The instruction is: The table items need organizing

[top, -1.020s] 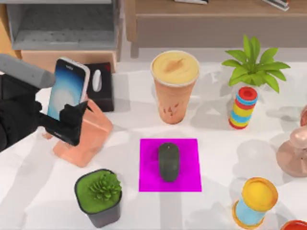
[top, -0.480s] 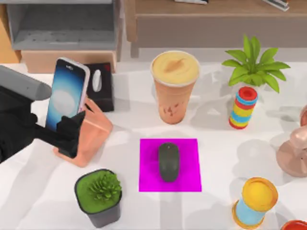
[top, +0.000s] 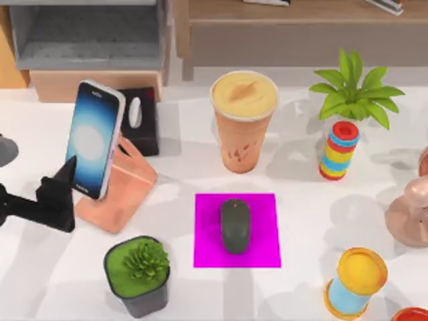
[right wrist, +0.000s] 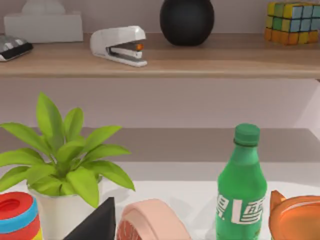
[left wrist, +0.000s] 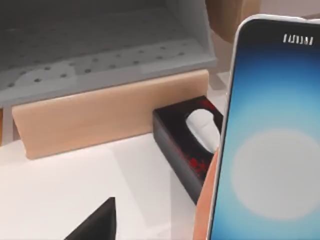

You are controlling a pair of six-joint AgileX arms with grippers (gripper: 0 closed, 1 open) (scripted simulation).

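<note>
Your left gripper [top: 57, 194] sits low at the left edge of the wide white tabletop [top: 167, 187], its black fingers spread apart and holding nothing. One fingertip [top: 69, 169] points up just short of the lower corner of the slim smartphone with the blue-white glowing screen [top: 95, 139]; you cannot tell from above whether they touch. That phone stands tilted just to the right of the gripper, leaning on a salmon-pink wedge-shaped stand [top: 120, 190]. Behind the stand lies a black tissue box with a white tissue [top: 139, 119]. Farther right of the gripper, well apart from it, the tall orange cup with the creamy-yellow top [top: 243, 120] stands upright. In front of that cup the small dark grey oval mouse [top: 235, 225] lies on a magenta square mat [top: 207, 231]. A dark-potted green succulent [top: 137, 273] stands near the gripper, in front of the stand. You cannot tell your right gripper's state; its wrist view shows one black fingertip [right wrist: 97, 222] near a leafy plant in a white pot [right wrist: 62, 165] and a green bottle [right wrist: 240, 187].
</note>
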